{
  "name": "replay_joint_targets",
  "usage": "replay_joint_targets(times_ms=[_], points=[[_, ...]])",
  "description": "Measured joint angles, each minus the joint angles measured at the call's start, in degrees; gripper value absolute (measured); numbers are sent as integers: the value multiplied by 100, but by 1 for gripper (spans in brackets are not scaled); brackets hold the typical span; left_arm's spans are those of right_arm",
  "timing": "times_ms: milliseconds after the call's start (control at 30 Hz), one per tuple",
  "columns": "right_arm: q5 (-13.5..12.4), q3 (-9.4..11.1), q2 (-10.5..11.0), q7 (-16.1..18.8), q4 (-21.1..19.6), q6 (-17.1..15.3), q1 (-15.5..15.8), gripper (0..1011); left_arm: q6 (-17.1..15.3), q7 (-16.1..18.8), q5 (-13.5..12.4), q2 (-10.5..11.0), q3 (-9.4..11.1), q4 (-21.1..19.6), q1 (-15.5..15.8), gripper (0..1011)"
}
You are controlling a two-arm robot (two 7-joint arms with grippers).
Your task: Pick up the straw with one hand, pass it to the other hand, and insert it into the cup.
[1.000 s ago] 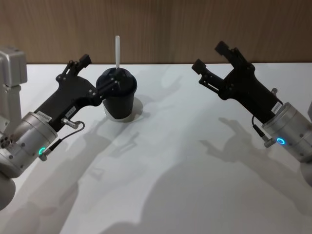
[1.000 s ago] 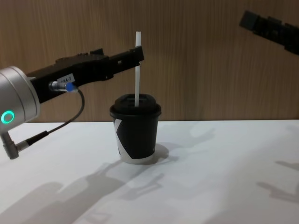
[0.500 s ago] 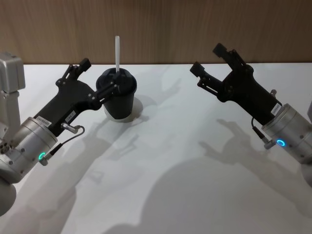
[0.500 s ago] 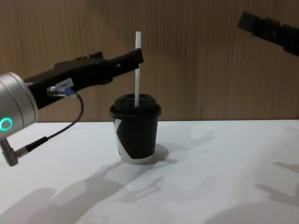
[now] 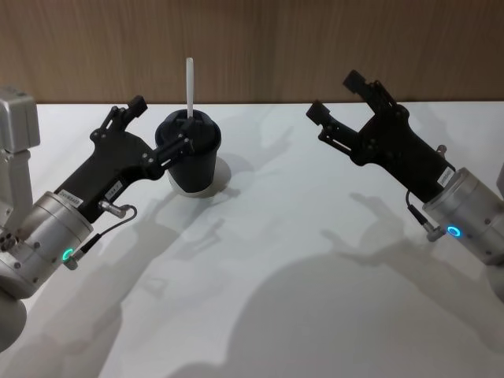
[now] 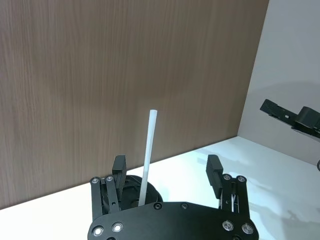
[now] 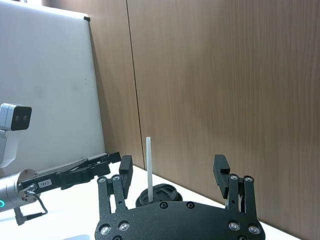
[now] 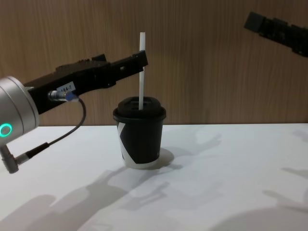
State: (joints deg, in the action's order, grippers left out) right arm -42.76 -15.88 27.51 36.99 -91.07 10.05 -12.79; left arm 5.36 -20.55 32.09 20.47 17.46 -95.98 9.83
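Note:
The black cup (image 5: 190, 161) with its lid stands at the back left of the white table. The white straw (image 5: 189, 83) rises upright from the lid (image 8: 140, 107). My left gripper (image 5: 161, 126) is open in front of the cup, one finger near the straw and the other farther left. In the left wrist view the straw (image 6: 148, 155) stands between the spread fingers of this gripper (image 6: 166, 167), close to one finger (image 6: 119, 168) with a gap showing. My right gripper (image 5: 336, 96) hovers open to the right, holding nothing.
A wood-panelled wall (image 5: 260, 47) runs along the table's back edge. The white tabletop (image 5: 283, 260) stretches in front of and between the arms. The right wrist view sees the cup lid (image 7: 162, 192), the straw (image 7: 149, 165) and the left arm (image 7: 75, 172) farther off.
My left arm has shifted slightly, its fingers staying spread in front of the cup. The right gripper drifted a little to the left. Straw and cup have not moved.

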Motion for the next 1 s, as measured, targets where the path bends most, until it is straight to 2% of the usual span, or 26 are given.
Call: replay_joint_targets(times_ms=[1000], points=[[0, -4, 8, 0, -10, -7, 6, 1001, 10, -9, 5, -5, -5, 1, -16, 1003]])
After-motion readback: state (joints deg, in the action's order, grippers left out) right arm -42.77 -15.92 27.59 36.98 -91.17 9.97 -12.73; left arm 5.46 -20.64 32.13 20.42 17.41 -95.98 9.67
